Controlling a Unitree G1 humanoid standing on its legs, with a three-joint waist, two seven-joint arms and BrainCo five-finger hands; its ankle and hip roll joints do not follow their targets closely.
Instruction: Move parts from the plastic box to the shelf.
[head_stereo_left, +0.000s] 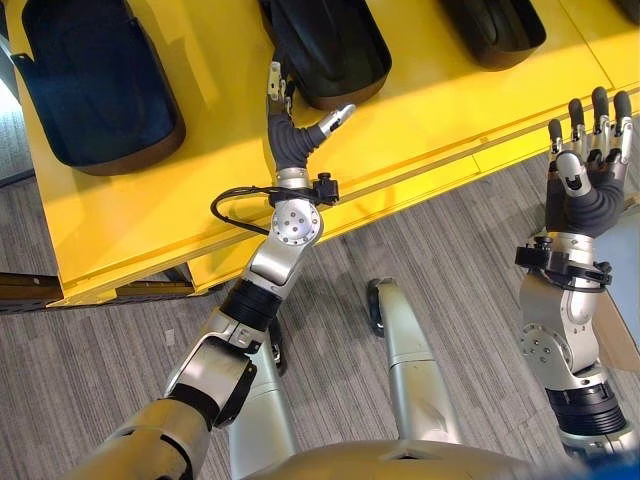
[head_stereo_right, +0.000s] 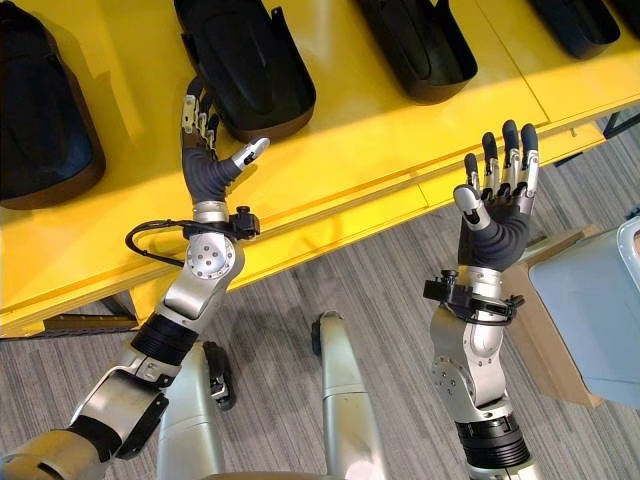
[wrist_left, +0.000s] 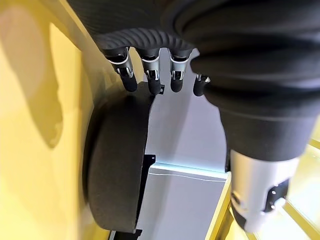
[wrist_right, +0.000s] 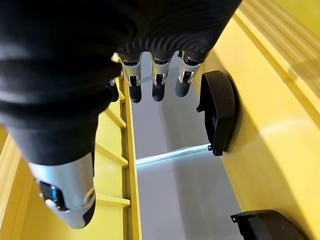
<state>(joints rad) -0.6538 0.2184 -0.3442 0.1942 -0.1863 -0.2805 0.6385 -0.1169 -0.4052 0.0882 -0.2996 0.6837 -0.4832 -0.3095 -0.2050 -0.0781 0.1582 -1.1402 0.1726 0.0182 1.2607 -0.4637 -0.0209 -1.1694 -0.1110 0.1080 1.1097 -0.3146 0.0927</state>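
Nearest, at four o'clock in the right eye view, a grey plastic box (head_stereo_right: 600, 320) stands on the grey wood-grain floor (head_stereo_right: 380, 270). At two o'clock of centre the right hand (head_stereo_right: 497, 205) is raised over the floor at the shelf's front edge, fingers straight and spread, holding nothing. The left hand (head_stereo_right: 208, 150) reaches over the yellow metal shelf (head_stereo_right: 380, 140) at eleven o'clock, fingers relaxed, their tips at the near rim of a black moulded plastic part (head_stereo_right: 250, 60); whether they touch it cannot be told. Farther back, more black moulded parts (head_stereo_right: 420, 45) lie in a row from nine to one o'clock. No legible writing is visible.
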